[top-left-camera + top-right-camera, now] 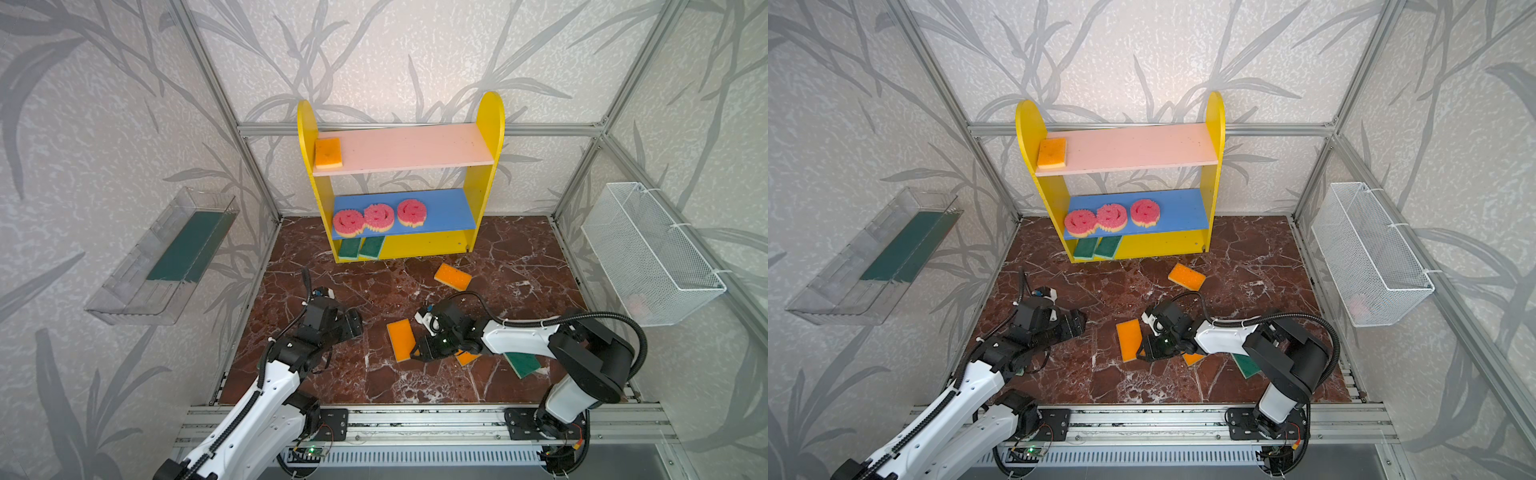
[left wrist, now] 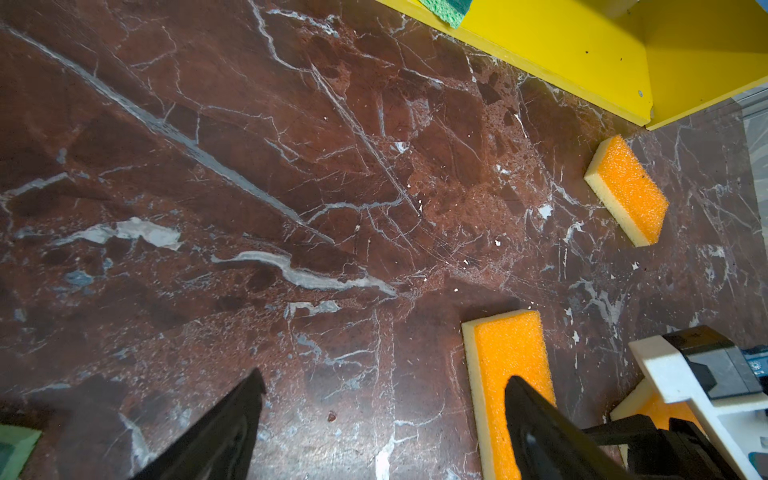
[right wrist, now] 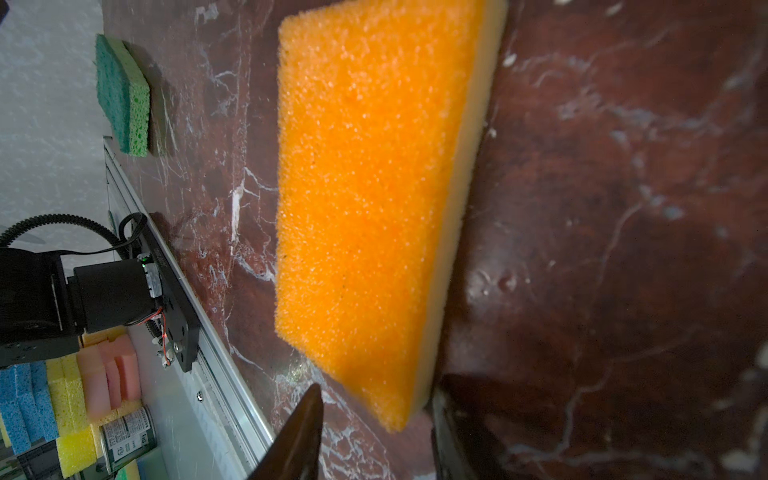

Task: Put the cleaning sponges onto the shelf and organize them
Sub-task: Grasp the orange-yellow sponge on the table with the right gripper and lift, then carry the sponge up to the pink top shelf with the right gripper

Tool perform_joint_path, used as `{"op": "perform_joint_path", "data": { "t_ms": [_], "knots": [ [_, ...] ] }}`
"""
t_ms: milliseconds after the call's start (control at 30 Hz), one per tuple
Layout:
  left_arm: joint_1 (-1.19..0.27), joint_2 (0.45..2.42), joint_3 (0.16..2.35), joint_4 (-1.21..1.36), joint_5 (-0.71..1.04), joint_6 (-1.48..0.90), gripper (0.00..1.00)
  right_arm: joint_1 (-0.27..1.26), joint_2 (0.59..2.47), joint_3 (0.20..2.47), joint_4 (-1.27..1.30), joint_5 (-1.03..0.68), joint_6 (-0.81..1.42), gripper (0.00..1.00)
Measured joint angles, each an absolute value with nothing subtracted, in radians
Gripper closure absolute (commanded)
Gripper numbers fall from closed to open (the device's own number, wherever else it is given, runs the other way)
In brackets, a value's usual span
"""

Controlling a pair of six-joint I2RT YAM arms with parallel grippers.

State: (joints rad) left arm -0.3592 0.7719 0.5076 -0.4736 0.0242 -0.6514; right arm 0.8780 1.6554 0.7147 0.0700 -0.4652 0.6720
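While your left jaws hang wide apart above the desk (image 1: 374, 382), your right jaws straddle an orange sponge (image 1: 401, 338) lying near-centre, well short of the shelf (image 1: 490, 124); clamped or not, you cannot tell.

Both top views look down from high in front, sharing the whole table (image 1: 374, 382) and shelf (image 1: 492, 124). The left wrist view faces the table from near; the right wrist view sits closer, on an orange sponge (image 3: 365, 199) both wrist views show.

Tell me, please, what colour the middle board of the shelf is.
The middle board is blue, shown best in a top view.
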Motion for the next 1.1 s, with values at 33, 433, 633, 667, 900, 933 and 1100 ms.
{"op": "perform_joint_path", "data": {
  "t_ms": [33,433,633,667,900,933,1100],
  "knots": [
    [-0.359,0.772,0.508,-0.474,0.024,-0.651,0.08,0.878,1.661,0.718,0.074,-0.463,0.674,0.65],
    [-0.359,0.768,0.519,-0.482,0.024,-0.658,0.08,0.878,1.707,0.748,0.082,-0.448,0.679,0.93],
    [-0.359,0.757,0.583,-0.505,0.027,-0.655,0.08,0.879,1.658,0.805,-0.024,-0.39,0.613,1.0],
    [-0.359,0.756,0.594,-0.509,0.027,-0.654,0.08,0.879,1.649,0.823,-0.045,-0.379,0.6,1.0],
    [-0.359,0.738,0.68,-0.566,0.024,-0.628,0.08,0.879,1.608,0.999,-0.171,-0.332,0.503,1.0],
    [-0.359,0.735,0.693,-0.575,0.024,-0.621,0.08,0.878,1.608,1.037,-0.195,-0.326,0.488,1.0],
    [-0.356,0.727,0.748,-0.615,0.023,-0.59,0.08,0.858,1.613,1.267,-0.284,-0.305,0.414,1.0]
  ]
}}
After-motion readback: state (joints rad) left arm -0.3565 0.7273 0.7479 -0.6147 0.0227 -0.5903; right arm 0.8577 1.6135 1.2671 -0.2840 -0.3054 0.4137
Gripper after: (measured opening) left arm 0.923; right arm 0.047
